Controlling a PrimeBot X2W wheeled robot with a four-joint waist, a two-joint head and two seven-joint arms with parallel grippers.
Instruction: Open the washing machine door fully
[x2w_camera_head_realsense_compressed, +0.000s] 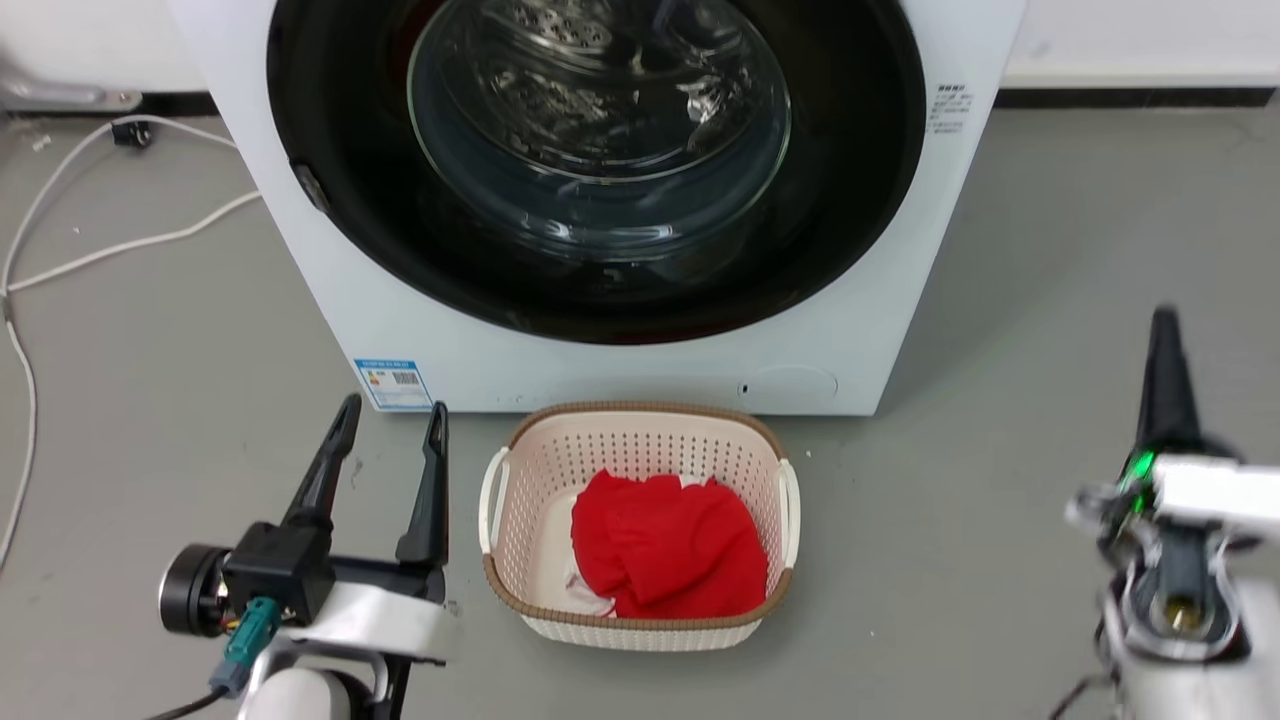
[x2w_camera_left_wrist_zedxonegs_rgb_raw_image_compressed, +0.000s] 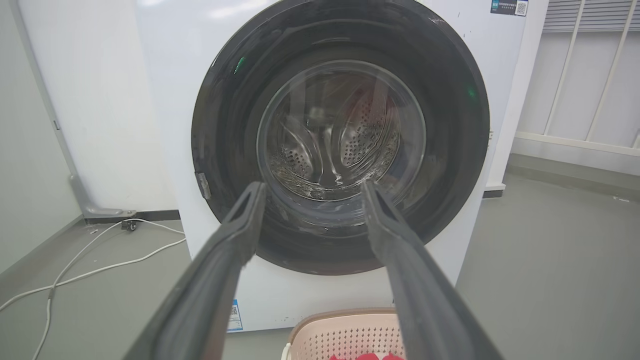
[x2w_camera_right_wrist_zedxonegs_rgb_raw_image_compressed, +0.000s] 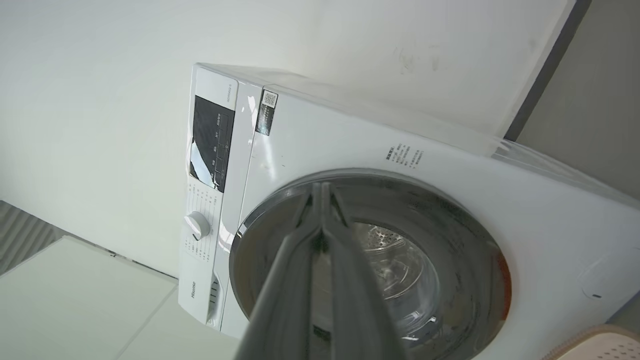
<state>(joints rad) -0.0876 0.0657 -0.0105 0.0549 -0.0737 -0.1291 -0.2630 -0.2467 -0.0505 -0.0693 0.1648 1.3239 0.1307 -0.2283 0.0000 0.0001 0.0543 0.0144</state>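
The washing machine (x2w_camera_head_realsense_compressed: 640, 375) is a white box straight ahead on the grey floor. Its round glossy black washing machine door (x2w_camera_head_realsense_compressed: 850, 200) with the clear glass bowl lies flat against the front, shut. My left gripper (x2w_camera_head_realsense_compressed: 394, 405) is open and empty at the lower left, well short of the machine. In the left wrist view its fingers (x2w_camera_left_wrist_zedxonegs_rgb_raw_image_compressed: 314, 186) point at the lower part of the door (x2w_camera_left_wrist_zedxonegs_rgb_raw_image_compressed: 340, 135). My right gripper (x2w_camera_head_realsense_compressed: 1163, 320) is shut on nothing, off to the right of the machine. In the right wrist view its tips (x2w_camera_right_wrist_zedxonegs_rgb_raw_image_compressed: 320, 186) point at the door's (x2w_camera_right_wrist_zedxonegs_rgb_raw_image_compressed: 400, 270) rim from a distance.
A beige perforated basket (x2w_camera_head_realsense_compressed: 640, 425) holding a red cloth (x2w_camera_head_realsense_compressed: 665, 545) stands on the floor just in front of the machine, between my arms. White cables (x2w_camera_head_realsense_compressed: 100, 250) trail over the floor at the left. A small latch piece (x2w_camera_head_realsense_compressed: 308, 185) sits on the door's left rim.
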